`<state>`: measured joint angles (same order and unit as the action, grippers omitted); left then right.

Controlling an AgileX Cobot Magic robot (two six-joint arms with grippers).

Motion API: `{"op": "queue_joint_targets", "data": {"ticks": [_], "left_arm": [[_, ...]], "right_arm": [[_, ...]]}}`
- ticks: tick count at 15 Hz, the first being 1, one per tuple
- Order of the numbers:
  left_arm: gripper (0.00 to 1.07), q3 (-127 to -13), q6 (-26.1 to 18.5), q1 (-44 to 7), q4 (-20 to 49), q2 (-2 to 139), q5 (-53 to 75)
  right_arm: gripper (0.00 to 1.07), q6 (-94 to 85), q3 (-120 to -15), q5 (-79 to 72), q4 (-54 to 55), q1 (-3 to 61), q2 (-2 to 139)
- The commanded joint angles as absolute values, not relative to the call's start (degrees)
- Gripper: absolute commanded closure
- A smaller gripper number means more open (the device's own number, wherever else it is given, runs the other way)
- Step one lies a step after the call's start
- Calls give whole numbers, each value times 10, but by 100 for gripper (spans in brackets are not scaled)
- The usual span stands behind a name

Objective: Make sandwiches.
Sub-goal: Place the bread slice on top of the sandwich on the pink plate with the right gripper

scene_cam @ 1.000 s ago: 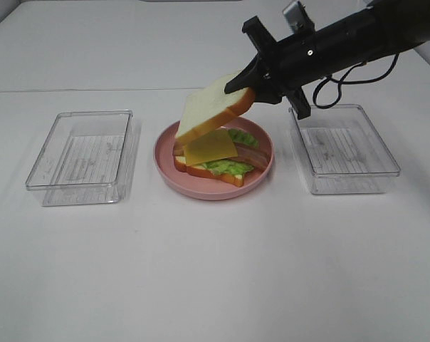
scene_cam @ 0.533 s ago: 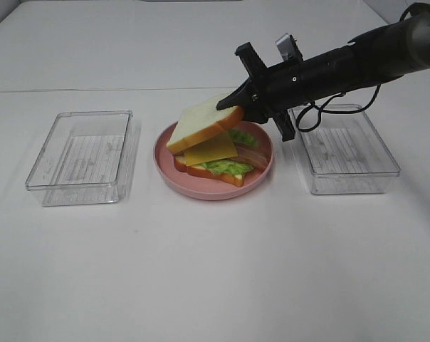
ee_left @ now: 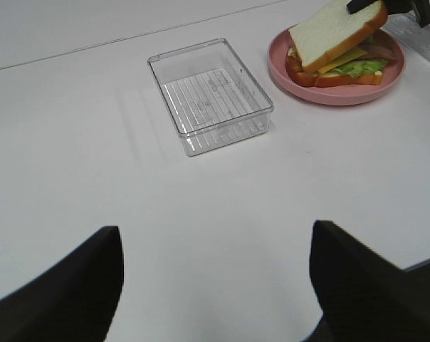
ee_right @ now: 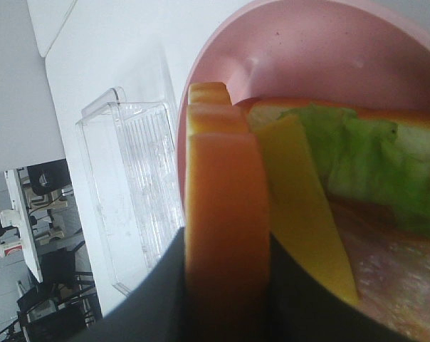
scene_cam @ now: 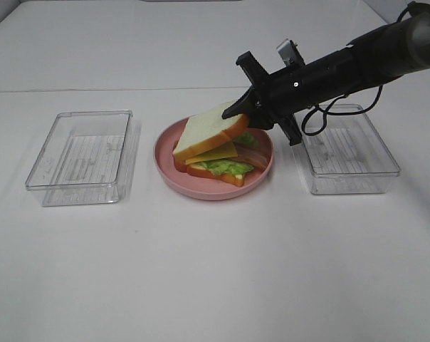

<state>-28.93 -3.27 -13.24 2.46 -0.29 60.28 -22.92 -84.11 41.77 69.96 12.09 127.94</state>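
On the pink plate (scene_cam: 201, 191) lies a stack: a bottom bread slice (scene_cam: 216, 174), green lettuce (scene_cam: 228, 167), bacon (scene_cam: 253, 158) and yellow cheese (scene_cam: 213, 152). My right gripper (scene_cam: 238, 110) is shut on the far edge of the top bread slice (scene_cam: 206, 132), which slants with its low edge resting on the stack. The right wrist view shows the slice's orange crust (ee_right: 222, 214) between the fingers, above the cheese (ee_right: 300, 206) and lettuce (ee_right: 357, 164). My left gripper (ee_left: 215, 285) is open and empty, high over bare table, well away from the plate (ee_left: 336, 96).
An empty clear tray (scene_cam: 83, 153) stands left of the plate and another (scene_cam: 347, 149) to its right, under my right arm. The left tray also shows in the left wrist view (ee_left: 211, 96). White table all around.
My right gripper has come down and slightly right with the top bread slice. The slice has gone from hanging steeply above the stack to slanting with its low edge on the stack.
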Motion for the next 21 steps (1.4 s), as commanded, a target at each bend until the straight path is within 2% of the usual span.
{"op": "queue_joint_targets", "data": {"ticks": [1, 2, 3, 5, 6, 10, 14, 21], "left_arm": [[36, -289, -29, -133, 28, -16, 595], [36, -289, -29, -133, 28, -16, 595], [36, -289, -29, -133, 28, -16, 595], [36, -289, -29, -133, 28, -16, 595], [36, -289, -29, -133, 28, -16, 595], [36, -289, -29, -133, 28, -16, 595], [36, -289, -29, -133, 28, -16, 595], [36, -289, -30, -133, 33, -16, 595]], "right_arm": [[101, -229, -841, 415, 692, 122, 1279], [83, -229, -841, 413, 690, 122, 1279], [76, -229, -841, 413, 689, 122, 1279], [44, -230, -841, 408, 675, 122, 1279], [37, -231, -844, 407, 651, 122, 1279], [27, -230, -844, 414, 613, 121, 1279], [26, -230, -844, 422, 549, 121, 1263], [26, -119, -844, 450, 319, 121, 1167]]}}
